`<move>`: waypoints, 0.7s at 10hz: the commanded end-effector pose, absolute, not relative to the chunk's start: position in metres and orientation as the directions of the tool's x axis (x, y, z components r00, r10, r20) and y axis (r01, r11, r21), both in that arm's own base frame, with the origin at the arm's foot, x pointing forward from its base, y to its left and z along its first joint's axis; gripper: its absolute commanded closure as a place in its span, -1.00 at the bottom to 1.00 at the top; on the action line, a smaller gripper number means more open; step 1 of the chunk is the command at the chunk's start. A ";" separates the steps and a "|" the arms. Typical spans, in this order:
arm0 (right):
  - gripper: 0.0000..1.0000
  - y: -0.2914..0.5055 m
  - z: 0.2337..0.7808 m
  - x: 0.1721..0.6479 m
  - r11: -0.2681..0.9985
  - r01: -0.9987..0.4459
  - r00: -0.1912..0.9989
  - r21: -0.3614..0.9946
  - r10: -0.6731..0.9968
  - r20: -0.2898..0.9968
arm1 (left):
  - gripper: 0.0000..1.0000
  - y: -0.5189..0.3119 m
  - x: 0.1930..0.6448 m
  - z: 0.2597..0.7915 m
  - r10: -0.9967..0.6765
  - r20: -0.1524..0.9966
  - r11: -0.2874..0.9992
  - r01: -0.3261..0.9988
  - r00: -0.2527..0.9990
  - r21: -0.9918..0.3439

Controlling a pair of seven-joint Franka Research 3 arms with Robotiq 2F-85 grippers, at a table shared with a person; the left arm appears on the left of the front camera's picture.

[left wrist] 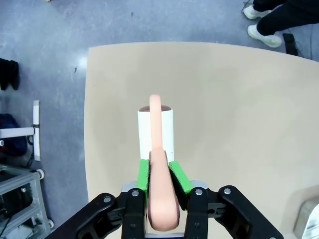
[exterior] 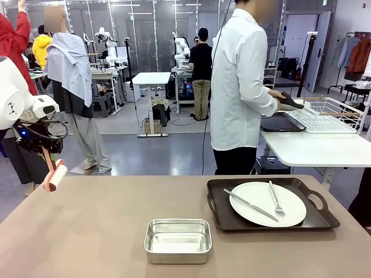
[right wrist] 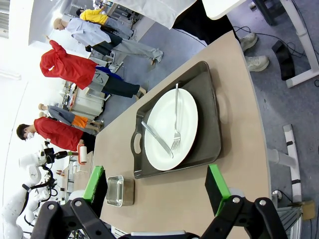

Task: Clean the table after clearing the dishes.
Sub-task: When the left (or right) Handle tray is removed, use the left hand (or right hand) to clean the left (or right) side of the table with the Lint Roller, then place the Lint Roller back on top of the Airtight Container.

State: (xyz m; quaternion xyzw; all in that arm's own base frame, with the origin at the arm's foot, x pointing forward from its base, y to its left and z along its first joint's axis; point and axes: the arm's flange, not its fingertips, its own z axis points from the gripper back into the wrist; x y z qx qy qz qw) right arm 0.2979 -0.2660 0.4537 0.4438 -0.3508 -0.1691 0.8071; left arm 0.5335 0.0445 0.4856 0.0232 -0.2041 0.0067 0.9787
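Observation:
The taupe-brown table [exterior: 87, 231] spans the foreground. One of the dishes, a white plate [exterior: 268, 204] with a knife and a fork, lies on a dark handled tray [exterior: 232, 223] at the table's right. My left gripper [exterior: 49, 159] hovers over the table's far left edge, shut on the pink handle of a lint roller [exterior: 56, 176]. In the left wrist view the roller's white roll [left wrist: 155, 130] points down at the bare tabletop [left wrist: 239, 114], with the gripper [left wrist: 162, 175] clamped on its handle. My right gripper [right wrist: 155, 186] is open above the table, short of the tray [right wrist: 209, 114] and plate [right wrist: 167, 129].
A small steel pan [exterior: 177, 239] sits near the front middle of the table. Behind the table a person in a white shirt [exterior: 237, 87] stands at a white-topped table [exterior: 313, 147] with a second dark tray [exterior: 281, 123] and a white wire rack [exterior: 324, 114].

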 end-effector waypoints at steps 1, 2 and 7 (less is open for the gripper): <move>-1.00 -0.265 0.453 0.297 0.551 -0.064 0.688 0.832 -0.580 0.437 | 0.55 0.045 0.545 0.476 0.008 0.387 0.997 -0.039 0.922 0.073; -1.00 -0.265 0.453 0.297 0.551 -0.064 0.688 0.832 -0.580 0.437 | 0.55 0.045 0.545 0.476 0.008 0.387 0.997 -0.039 0.922 0.073; -1.00 -0.265 0.453 0.297 0.551 -0.064 0.688 0.832 -0.580 0.437 | 0.55 0.045 0.545 0.476 0.008 0.387 0.997 -0.039 0.922 0.073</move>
